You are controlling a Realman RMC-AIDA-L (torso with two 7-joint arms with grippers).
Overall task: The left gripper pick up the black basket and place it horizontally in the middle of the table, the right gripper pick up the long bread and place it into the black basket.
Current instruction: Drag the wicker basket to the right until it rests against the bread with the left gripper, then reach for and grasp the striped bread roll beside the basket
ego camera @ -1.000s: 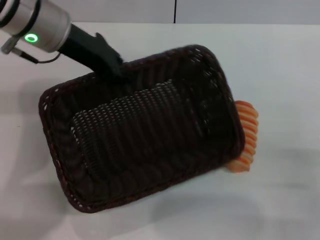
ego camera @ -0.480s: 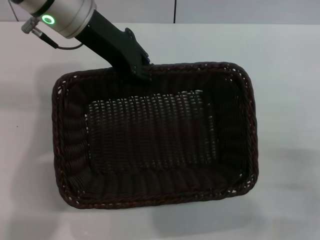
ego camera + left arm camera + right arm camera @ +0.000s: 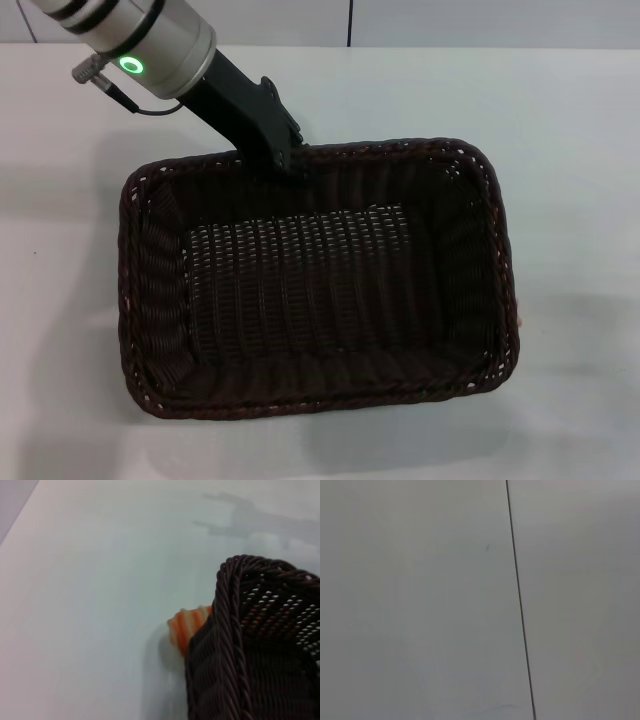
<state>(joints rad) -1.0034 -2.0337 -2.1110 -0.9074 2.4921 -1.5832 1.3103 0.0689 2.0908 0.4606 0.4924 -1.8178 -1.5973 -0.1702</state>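
- The plain white table point(image 3: 580, 200) carries a large rectangular woven basket, very dark brown-black with a braided rim and openwork sides point(image 3: 310, 290); it fills the middle of the head view with its long side across, opening upward.
- An oblong orange-brown toy loaf with cream stripes point(image 3: 187, 627) lies on the table just beside the outer wall at one basket corner. The left wrist view shows only its end past the rim; the basket hides the rest.
- From the head view the basket blocks nearly all of the loaf.
- The left gripper, black on a silver-grey wrist with a green ring light point(image 3: 282, 150), reaches in from the far left and sits on the basket's far rim, pinching the braided edge.
- The loaf is on the basket's other side, well apart from this gripper.
- The right gripper appears in no view; its wrist camera shows only a pale wall with a thin dark seam point(image 3: 520, 610).
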